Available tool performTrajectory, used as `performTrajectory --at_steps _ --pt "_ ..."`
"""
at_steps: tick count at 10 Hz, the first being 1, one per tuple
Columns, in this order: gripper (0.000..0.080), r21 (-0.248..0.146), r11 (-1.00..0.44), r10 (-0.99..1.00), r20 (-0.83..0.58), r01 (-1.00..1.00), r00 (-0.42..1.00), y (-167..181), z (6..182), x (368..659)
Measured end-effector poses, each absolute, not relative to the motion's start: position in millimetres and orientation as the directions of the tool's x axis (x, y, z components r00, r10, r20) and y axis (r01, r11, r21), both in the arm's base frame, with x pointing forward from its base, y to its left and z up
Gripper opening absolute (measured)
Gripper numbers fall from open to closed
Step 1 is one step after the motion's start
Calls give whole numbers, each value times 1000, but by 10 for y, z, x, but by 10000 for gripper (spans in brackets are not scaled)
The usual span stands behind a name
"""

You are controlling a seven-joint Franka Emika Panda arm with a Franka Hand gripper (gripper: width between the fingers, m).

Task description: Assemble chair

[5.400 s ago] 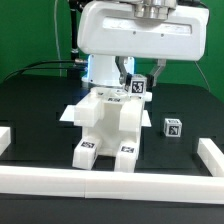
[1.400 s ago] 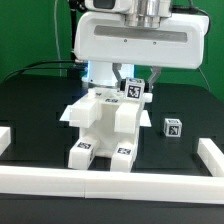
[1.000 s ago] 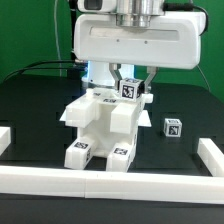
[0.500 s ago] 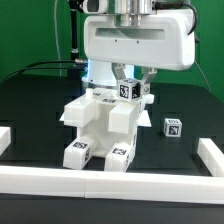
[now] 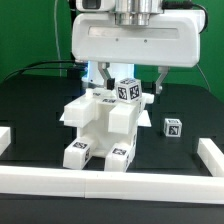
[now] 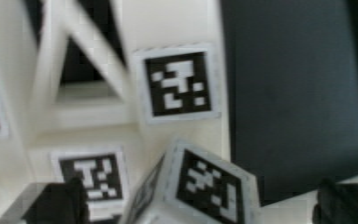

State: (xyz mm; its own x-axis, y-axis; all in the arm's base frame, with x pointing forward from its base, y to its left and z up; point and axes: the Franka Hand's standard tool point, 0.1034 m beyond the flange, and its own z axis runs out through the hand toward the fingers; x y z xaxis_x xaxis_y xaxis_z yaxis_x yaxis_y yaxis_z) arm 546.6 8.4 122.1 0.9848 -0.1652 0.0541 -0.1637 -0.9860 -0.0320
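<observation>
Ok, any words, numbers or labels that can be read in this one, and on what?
No words, brands or numbers can be read in either view.
The only signs are coded marker tags, black and white with no letters: on the top part, the leg ends and the loose block.
The wrist view shows three such tags close up and blurred.

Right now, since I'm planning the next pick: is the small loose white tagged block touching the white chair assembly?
Apart. The exterior view shows black table between the small white tagged block and the white chair assembly.
</observation>
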Motion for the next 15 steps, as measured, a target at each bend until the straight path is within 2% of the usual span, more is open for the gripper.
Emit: performTrajectory --at_steps 2,6,8,9,10,11,12,15 --pt "649 -39 -998 -50 69 -48 996 -39 1245 5414" --pt "649 10 -960 281 58 281 958 -50 1199 5407" --pt "649 9 -961 276 55 276 959 -46 1185 5404" --pt "528 9 -961 276 55 276 960 -47 1184 5404" --pt "528 8 -964 265 55 265 963 -46 1182 5404" --pt "346 2 -984 176 56 177 983 -42 1183 5404" --pt "288 -6 -998 69 57 69 996 -36 1184 5406" --pt "288 -22 -993 -120 55 -119 991 -27 1183 5406"
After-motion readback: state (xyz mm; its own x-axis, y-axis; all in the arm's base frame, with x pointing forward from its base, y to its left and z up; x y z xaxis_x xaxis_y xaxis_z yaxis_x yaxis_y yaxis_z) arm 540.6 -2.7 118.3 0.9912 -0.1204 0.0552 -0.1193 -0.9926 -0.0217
